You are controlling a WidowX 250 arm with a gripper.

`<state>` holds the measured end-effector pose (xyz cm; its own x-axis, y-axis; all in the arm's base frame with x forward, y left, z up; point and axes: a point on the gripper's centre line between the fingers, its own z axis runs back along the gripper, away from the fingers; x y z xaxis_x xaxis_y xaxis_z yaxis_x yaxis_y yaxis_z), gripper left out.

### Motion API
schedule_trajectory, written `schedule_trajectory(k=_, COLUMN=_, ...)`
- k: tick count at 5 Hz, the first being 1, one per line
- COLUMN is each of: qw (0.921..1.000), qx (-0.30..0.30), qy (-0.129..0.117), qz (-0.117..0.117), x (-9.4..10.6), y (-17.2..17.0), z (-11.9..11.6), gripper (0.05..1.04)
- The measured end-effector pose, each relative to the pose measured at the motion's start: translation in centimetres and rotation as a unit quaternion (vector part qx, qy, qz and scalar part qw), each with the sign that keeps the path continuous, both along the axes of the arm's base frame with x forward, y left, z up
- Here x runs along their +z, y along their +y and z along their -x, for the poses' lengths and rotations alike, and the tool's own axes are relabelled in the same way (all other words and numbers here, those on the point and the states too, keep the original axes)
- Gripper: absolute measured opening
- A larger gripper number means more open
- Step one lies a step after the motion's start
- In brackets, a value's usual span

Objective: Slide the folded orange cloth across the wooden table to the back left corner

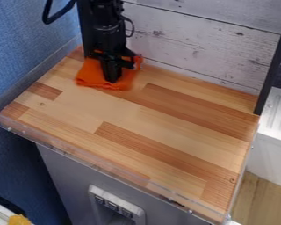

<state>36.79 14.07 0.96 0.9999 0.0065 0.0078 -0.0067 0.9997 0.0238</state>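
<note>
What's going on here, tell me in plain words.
A black robot arm has its gripper down at an orange cloth, near the back left of a wooden top as the camera sees it. The cloth lies on the wood, close to the white plank wall, with part of it hidden behind the gripper. Whether the cloth is gripped or only touched, I can't tell.
</note>
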Motion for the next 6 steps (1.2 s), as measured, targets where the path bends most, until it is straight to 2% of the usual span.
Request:
schedule_trajectory(k=3, qw=0.9995, qx=-0.027, qy=0.013, qz=0.007, x=-0.1, y=1.5, z=1.2, gripper=0.081)
schedule_trajectory(k=4, qw=0.9992, qx=-0.022, qy=0.029, qz=0.018, x=0.1, y=1.7, z=2.4, gripper=0.228)
schedule_trajectory(k=5, qw=0.9986, qx=-0.007, qy=0.045, qz=0.025, x=0.6, y=0.9, z=4.0, gripper=0.465)
schedule_trajectory(k=6, qw=0.9991, qx=-0.002, qy=0.037, qz=0.019, x=2.8, y=-1.1, z=5.1, gripper=0.762)
